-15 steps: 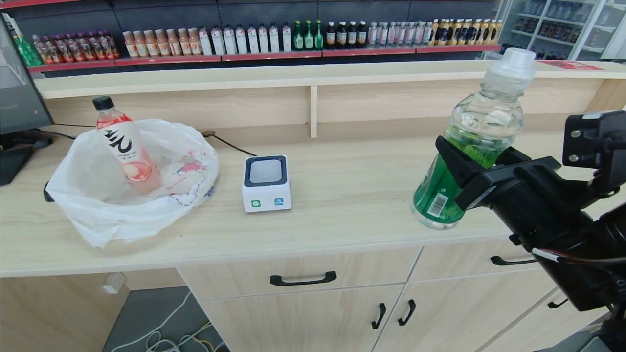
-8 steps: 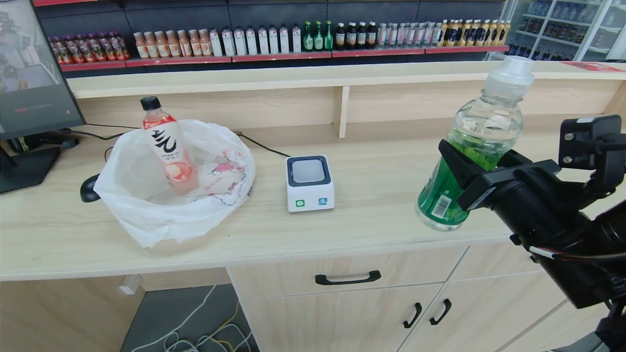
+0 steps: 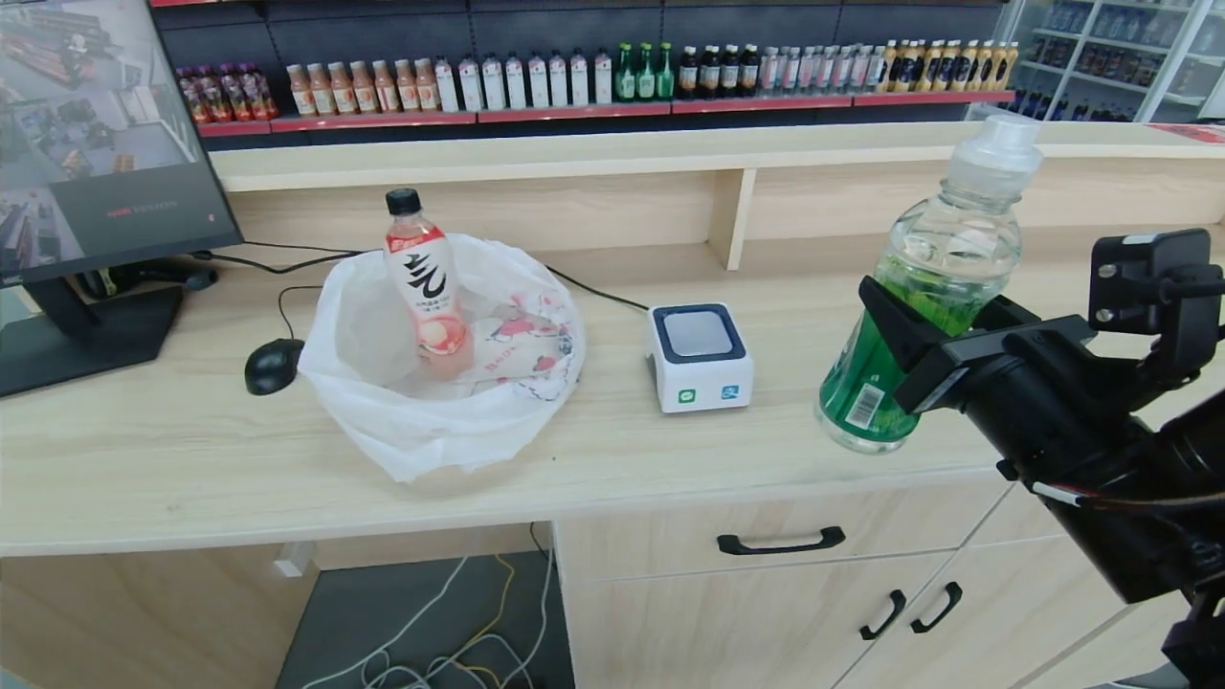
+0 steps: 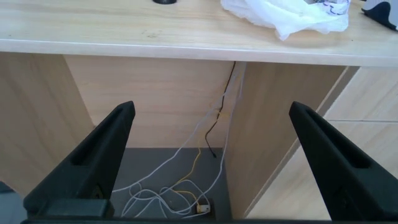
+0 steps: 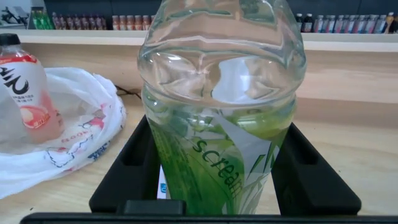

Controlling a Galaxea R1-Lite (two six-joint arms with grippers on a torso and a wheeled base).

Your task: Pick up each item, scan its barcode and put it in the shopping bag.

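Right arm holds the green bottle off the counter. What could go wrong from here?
1. The barcode sits low on the green bottle's side, while the scanner window faces up, so the scan may miss without tilting.
2. The pink bottle stands tilted inside the shopping bag. Setting the green one in could knock it over.

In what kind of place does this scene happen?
Most likely a shop checkout: shelves of bottled drinks stand behind, a small scanner sits on the wooden counter beside a plastic shopping bag, and the right gripper holds a green bottle.
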